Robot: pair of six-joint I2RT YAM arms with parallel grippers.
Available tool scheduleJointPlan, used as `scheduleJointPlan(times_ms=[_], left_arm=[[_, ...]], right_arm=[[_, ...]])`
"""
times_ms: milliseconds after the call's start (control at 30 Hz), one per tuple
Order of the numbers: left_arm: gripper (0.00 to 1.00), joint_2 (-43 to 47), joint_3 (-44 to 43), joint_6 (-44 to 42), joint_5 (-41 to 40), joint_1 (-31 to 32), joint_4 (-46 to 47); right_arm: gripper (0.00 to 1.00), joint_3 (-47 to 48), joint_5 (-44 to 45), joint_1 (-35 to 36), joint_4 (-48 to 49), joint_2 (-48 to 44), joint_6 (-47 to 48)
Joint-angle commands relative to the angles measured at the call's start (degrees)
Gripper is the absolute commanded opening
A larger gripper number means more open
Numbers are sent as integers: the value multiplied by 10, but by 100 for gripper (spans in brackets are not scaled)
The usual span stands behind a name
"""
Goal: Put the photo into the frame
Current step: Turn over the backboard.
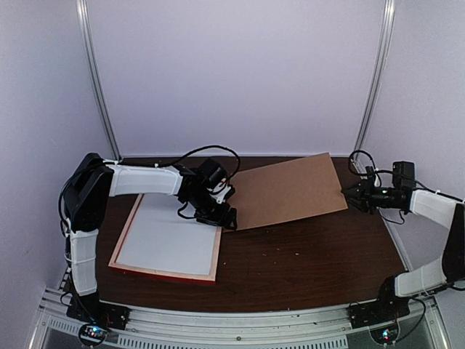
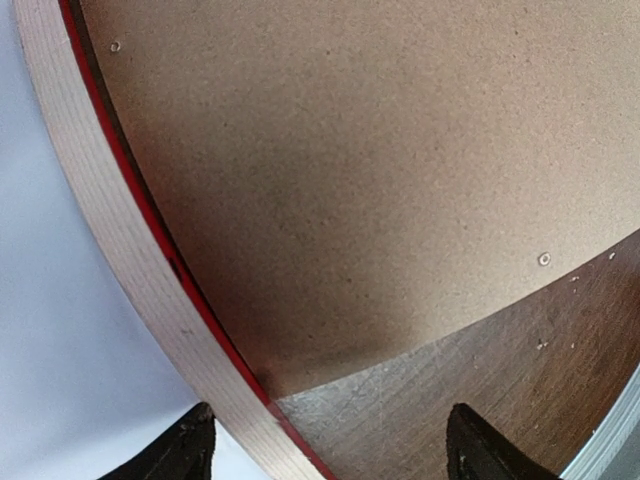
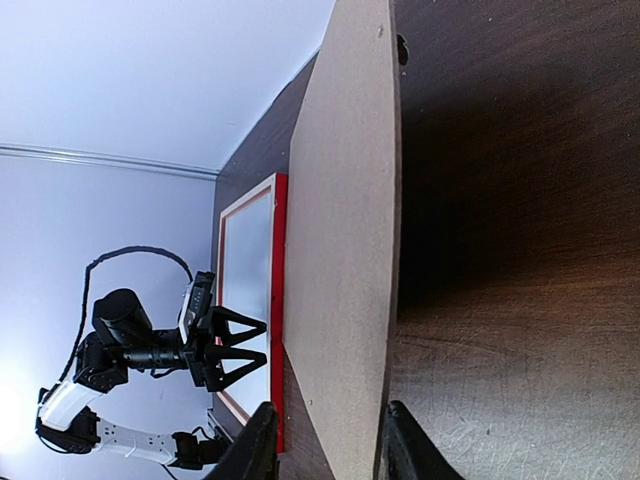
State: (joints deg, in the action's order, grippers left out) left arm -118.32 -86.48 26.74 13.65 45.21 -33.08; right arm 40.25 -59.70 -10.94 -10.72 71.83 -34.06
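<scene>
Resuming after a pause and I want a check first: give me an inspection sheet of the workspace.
Surface: dark wooden table, scuffed.
Job's things: frame lies back up at left, white sheet inside it; photo's print not seen.
Clutter: brown backing board beside the frame.
Grippers: left gripper open over the frame's right edge; right gripper straddles the board's right edge, grip unsure.
Cables: black cable loops at the left wrist.
Surroundings: white walls, metal posts.
</scene>
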Motion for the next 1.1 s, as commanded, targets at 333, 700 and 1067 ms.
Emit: scheduleJointPlan(times_ms=[333, 700, 1067], left_arm=[[80, -22, -10, 1, 25, 9, 39], [80, -22, -11, 2, 25, 10, 41], [80, -21, -14, 3, 26, 11, 41]], right_arm=[[34, 65, -11, 51, -108, -27, 45], [33, 96, -21, 93, -94, -37, 30], [24, 170, 72, 109, -199, -48, 62]])
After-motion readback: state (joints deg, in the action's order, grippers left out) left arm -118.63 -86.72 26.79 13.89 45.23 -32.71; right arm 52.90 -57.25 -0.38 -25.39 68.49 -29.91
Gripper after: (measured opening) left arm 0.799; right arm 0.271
